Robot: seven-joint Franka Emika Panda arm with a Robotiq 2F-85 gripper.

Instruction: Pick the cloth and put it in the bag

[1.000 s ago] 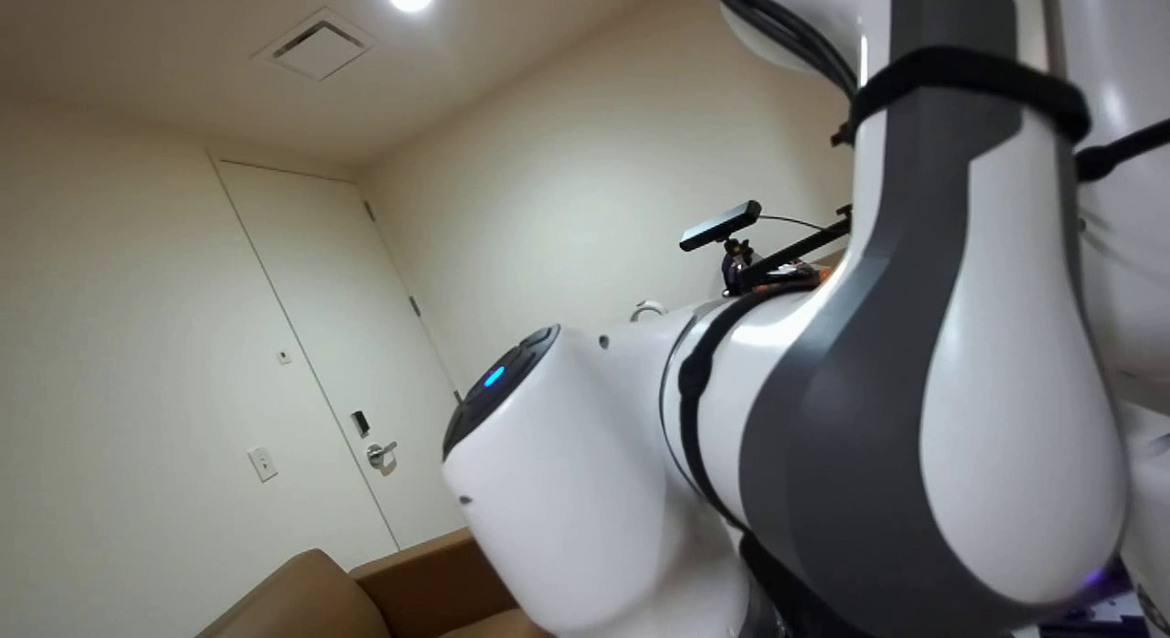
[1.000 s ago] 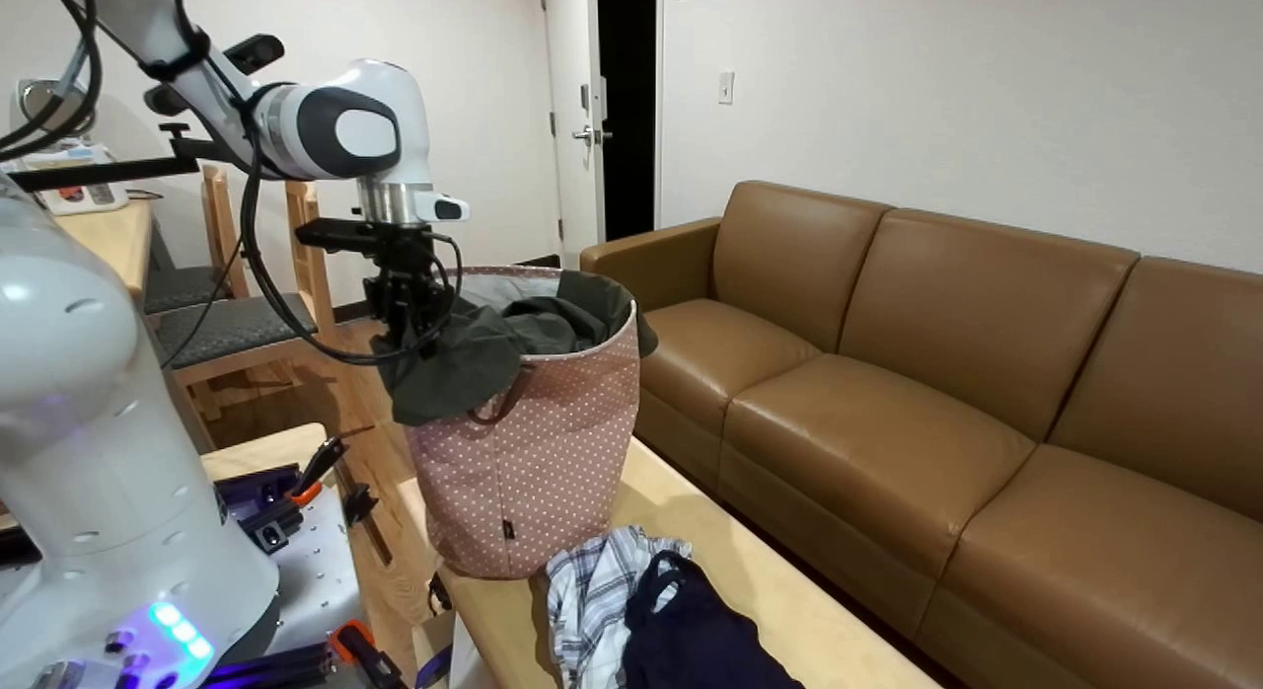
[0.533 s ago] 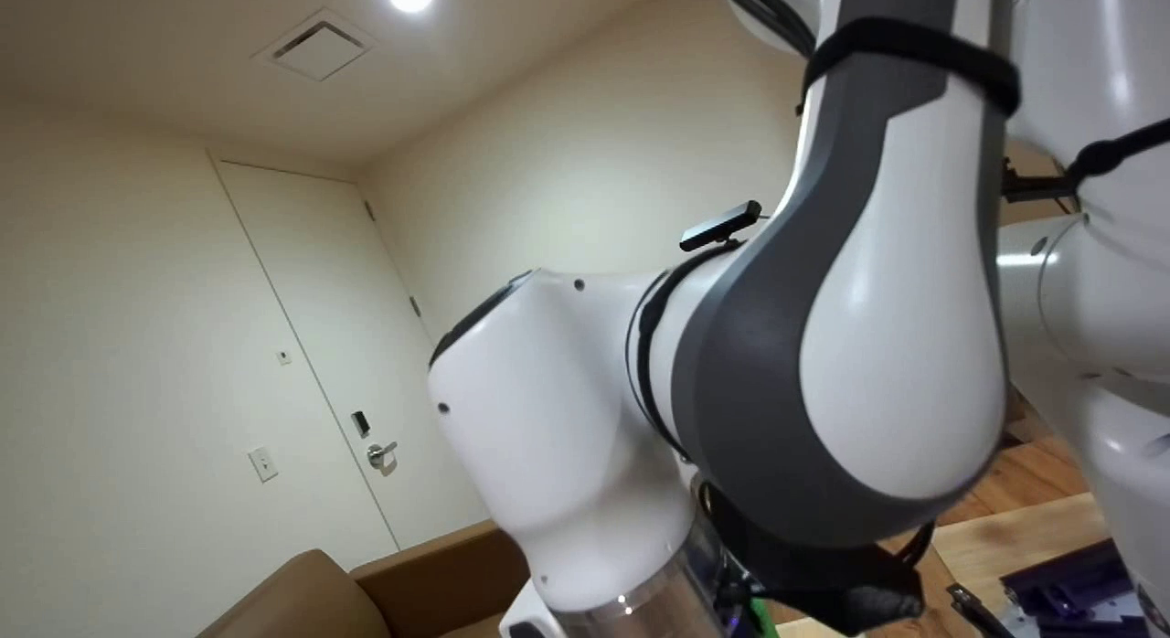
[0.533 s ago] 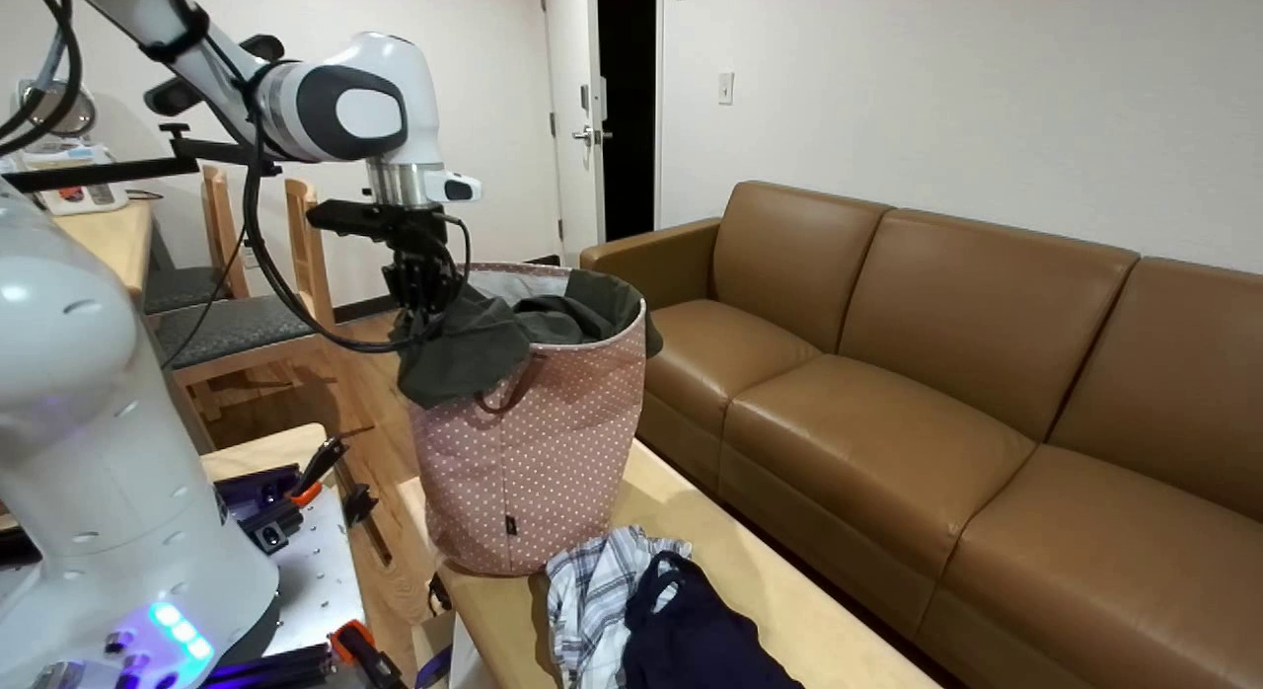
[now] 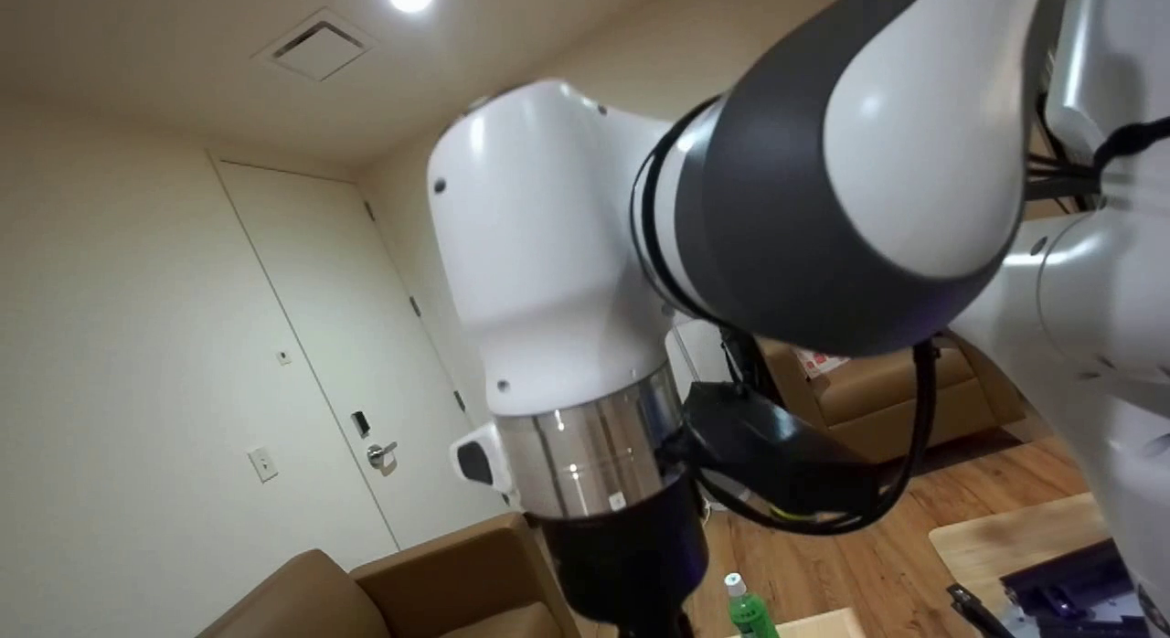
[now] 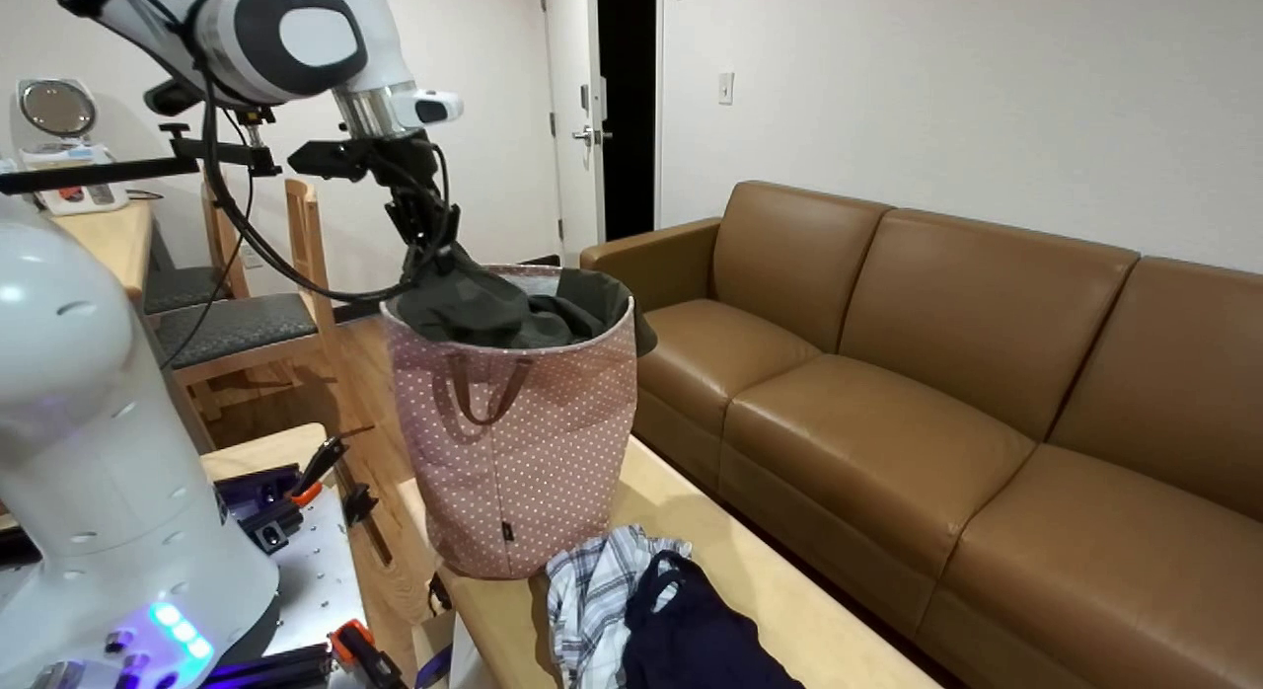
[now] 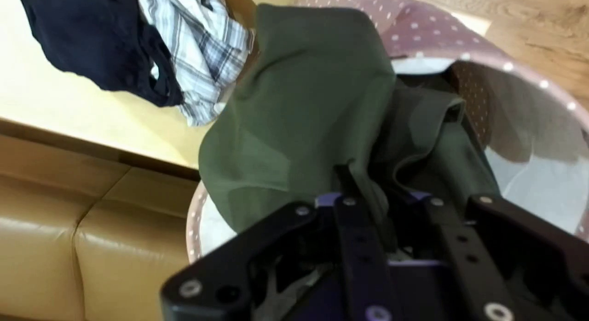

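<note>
A dark green cloth (image 6: 474, 304) lies in the mouth of a pink, white-dotted bag (image 6: 533, 452), with an edge draped over the rim on the sofa side. My gripper (image 6: 434, 258) is just above the rim on the robot's side, shut on a fold of the cloth and lifting that part. In the wrist view the fold of the green cloth (image 7: 317, 91) runs between the fingers of the gripper (image 7: 375, 187). The bag's rim (image 7: 520, 72) and pale lining show around it. The fingertips are partly hidden by cloth.
A plaid shirt (image 6: 592, 590) and a navy garment (image 6: 701, 630) lie beside the bag on a light wooden table (image 6: 789, 595). A brown sofa (image 6: 888, 353) runs alongside. Chairs (image 6: 237, 324) stand behind. A green bottle (image 5: 751, 612) shows at the bottom of an exterior view.
My gripper has risen with the cloth's edge. The flap that hung outside the bag on the robot's side is now up over the rim, and the bag's brown handle shows.
</note>
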